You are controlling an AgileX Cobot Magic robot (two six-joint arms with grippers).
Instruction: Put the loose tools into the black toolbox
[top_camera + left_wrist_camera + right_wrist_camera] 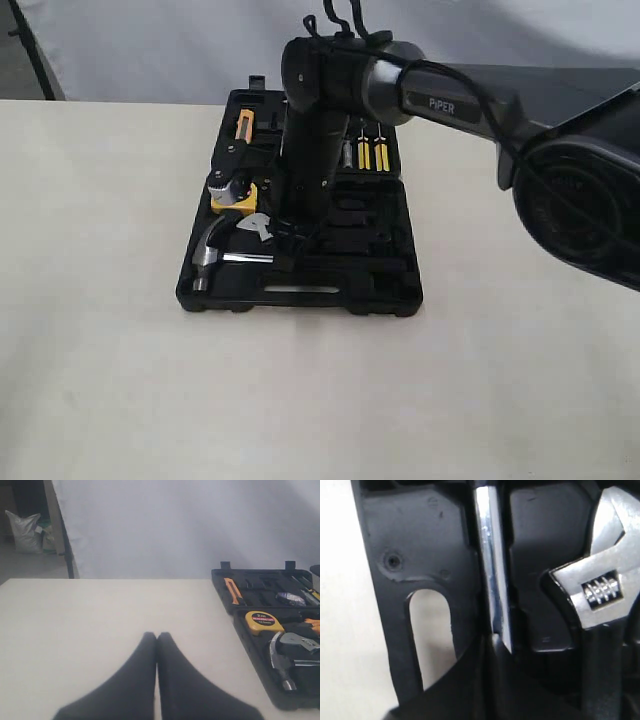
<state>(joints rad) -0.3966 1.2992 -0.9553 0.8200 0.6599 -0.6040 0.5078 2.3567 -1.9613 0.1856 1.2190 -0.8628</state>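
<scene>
1. The claw hammer (213, 252) is inside the black toolbox (400, 290). In the exterior view it sits at the lower left of the case, which is at frame centre.
2. Long axis: horizontal across that frame, parallel to the case's near edge and its slot handle (300, 290). The head points left. The chrome shaft (489, 570) runs right and goes under my right arm, so the handle end is hidden.
3. In the right wrist view the shaft lies between the slot handle and the adjustable wrench (600, 580), just beside the wrench. The wrench is in the case too.
4. Handling, my call: steel head and shaft, stiff, head-heavy, and the chrome is slick. I'd grip the shaft close to the head, or the black handle. A pinch far from the head would let it swing.
5. Right gripper (492, 647): jaws closed, tips right at the shaft. It's not clamping the shaft.
6. Left gripper (157, 639): fingers together and empty, over bare table (75, 630), well apart from the case.
</scene>
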